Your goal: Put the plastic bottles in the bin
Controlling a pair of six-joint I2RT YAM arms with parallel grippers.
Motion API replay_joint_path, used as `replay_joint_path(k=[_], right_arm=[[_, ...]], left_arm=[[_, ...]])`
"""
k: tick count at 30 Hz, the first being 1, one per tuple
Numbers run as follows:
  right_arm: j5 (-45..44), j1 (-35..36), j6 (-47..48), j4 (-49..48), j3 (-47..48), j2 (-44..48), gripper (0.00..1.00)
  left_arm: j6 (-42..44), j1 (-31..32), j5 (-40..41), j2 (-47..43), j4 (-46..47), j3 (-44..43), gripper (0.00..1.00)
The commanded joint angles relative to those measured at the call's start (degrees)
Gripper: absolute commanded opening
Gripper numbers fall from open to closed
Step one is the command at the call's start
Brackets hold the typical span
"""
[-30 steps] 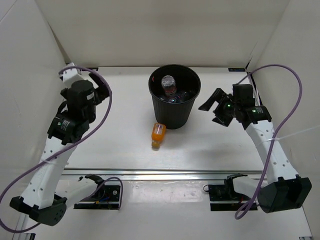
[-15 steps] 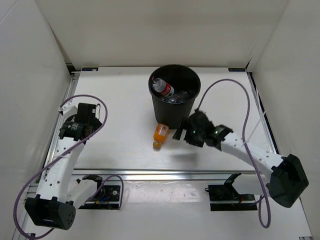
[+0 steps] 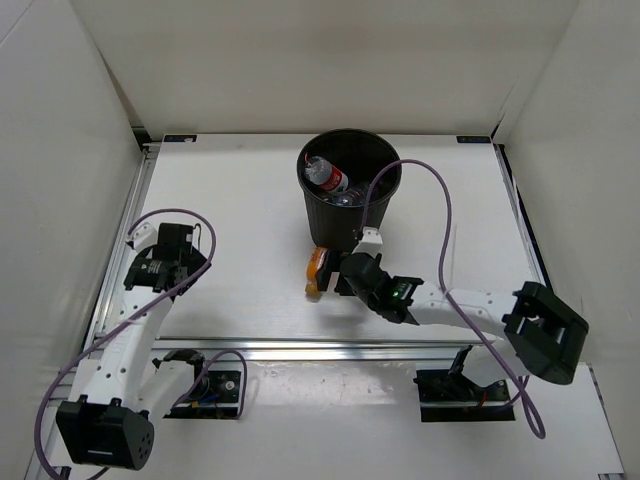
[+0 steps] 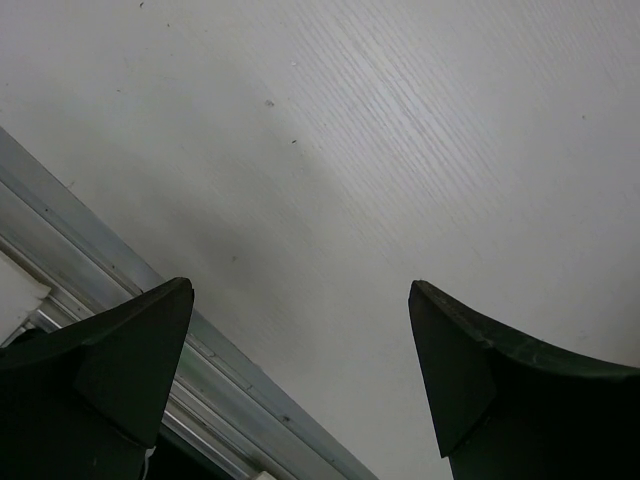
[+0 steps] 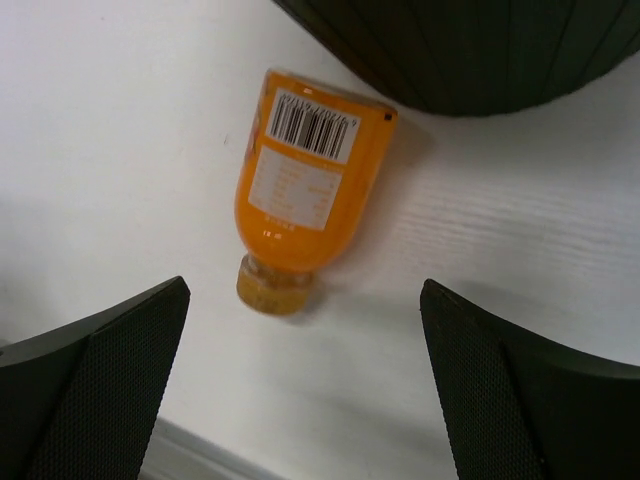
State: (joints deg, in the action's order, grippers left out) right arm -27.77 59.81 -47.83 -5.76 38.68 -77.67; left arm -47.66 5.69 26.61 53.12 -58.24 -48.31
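White walls (image 3: 300,60) box in a pale tabletop (image 3: 230,190), with an aluminium rail (image 3: 300,348) along its near edge.

The orange bottle (image 5: 300,190) lies on its side near the middle of the table. Its base is against the near side of the bin's foot, its cap points toward the near edge, and its barcode label faces up. It looks like the only bottle outside the bin. The bin (image 3: 345,225) stands upright toward the far edge, about midway between the left and right edges. A red-labelled bottle (image 3: 328,176) lies tilted inside it. Clear plastic glints under that bottle, but how many bottles are down there cannot be told.

The right gripper (image 5: 303,300) hangs low over the orange bottle with its jaws spread wide on either side of the cap end and touching nothing. That spread probably leaves room to come down around the body. The bin wall is so close to the bottle's base that a grip nearer the neck seems the safer choice.

The left gripper (image 4: 300,295) is well away near the left edge. Its jaws are also spread, over bare table beside the rail, and it holds nothing, likely parked clear of the right arm's reach.
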Motion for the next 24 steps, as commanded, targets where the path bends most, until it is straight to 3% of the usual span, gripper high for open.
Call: replay_joint_path(k=[1, 10, 13, 19, 24], right_arm=[[-4.7, 0.8, 0.5, -10.3, 1.7, -3.7, 1.00], [-9.0, 1.4, -3.7, -10.5, 11.1, -16.6, 1.00], [-10.7, 1.4, -5.9, -6.2, 13.7, -19.1, 1.00], [-14.9, 1.4, -18.9, 10.3, 19.4, -23.3, 1.00], [-11.9, 1.4, -22.4, 15.0, 19.4, -24.5, 0.90]], left_arm=[[-0.4, -0.3, -1.3, -3.7, 1.9, 2.2, 1.00], [3.3, -0.3, -3.2, -7.0, 3.2, 3.2, 1.00], [3.8, -0.3, -4.6, -7.0, 3.9, 3.2, 1.00], [4.9, -0.3, -5.8, -5.8, 5.2, 3.8, 1.00], [4.9, -0.3, -6.3, -5.8, 6.2, 4.3, 1.00]])
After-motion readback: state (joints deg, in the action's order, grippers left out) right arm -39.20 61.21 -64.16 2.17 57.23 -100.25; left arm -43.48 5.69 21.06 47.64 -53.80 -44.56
